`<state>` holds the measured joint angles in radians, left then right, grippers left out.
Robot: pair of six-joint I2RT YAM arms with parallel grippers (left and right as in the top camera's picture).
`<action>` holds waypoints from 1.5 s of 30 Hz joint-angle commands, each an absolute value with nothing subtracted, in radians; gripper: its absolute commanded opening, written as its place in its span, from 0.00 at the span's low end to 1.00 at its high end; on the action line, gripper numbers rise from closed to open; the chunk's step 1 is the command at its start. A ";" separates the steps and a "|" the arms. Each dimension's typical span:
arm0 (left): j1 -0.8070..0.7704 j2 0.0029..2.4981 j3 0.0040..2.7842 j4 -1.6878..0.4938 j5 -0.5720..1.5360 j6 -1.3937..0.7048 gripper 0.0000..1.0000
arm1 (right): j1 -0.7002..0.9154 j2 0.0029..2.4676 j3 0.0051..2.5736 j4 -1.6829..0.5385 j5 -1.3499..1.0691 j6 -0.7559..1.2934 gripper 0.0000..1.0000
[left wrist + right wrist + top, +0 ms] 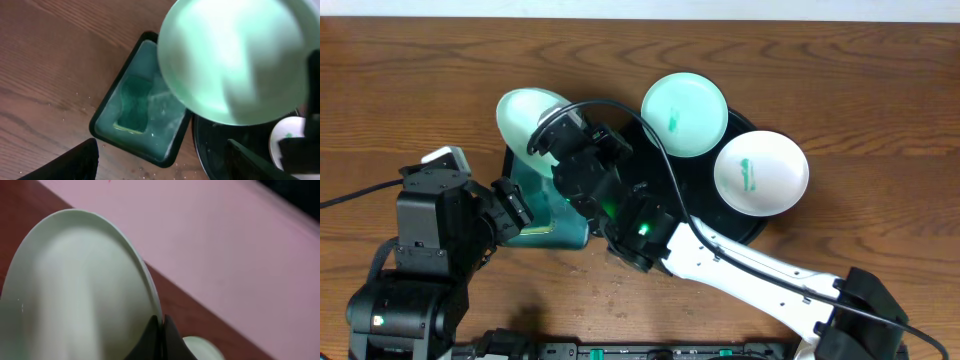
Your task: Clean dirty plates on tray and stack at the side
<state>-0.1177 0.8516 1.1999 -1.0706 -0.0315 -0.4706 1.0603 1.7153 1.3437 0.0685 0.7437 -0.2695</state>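
I am looking down on a wooden table [880,80] with both arms reaching in from the near edge. To the right of my right claw [560,135] lies the round black tray [745,235]; my right arm crosses and hides its left part. Two plates sit in it, well away from the claw. The mint plate [684,115] overhangs the far rim, and the white plate [761,172] is just beside it. Each has a teal smear in its centre.

Below the right claw and just ahead of my left claw [515,208] is a rectangular black tray [107,107]. It holds pale teal liquid [162,117] with a dark green pad [134,107] lying in it. The overhead view shows a good part of it past the arm.

The right claw is pinched tight on the rim of the held plate [530,115]. This plate is raised and tilted above the rectangular tray's far end, and its visible face is plain pale mint. The left claw's fingers [75,162] stand wide apart with nothing between them. The right wrist view is blurred pink behind the plate, and I cannot make it out. There is bare wood to the left of both claws.
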 commanded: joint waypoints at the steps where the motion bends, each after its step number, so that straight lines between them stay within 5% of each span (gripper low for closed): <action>1: -0.112 0.854 1.217 -1.073 -0.030 -0.464 0.80 | 1.076 1.706 1.358 0.075 0.813 -0.381 0.01; 19: -0.112 0.854 1.217 -1.073 -0.030 -0.464 0.80 | 1.097 1.706 1.358 0.257 0.834 -0.695 0.01; 45: -0.112 0.854 1.217 -1.073 -0.030 -0.464 0.80 | 1.104 1.706 1.358 0.274 0.834 -0.719 0.01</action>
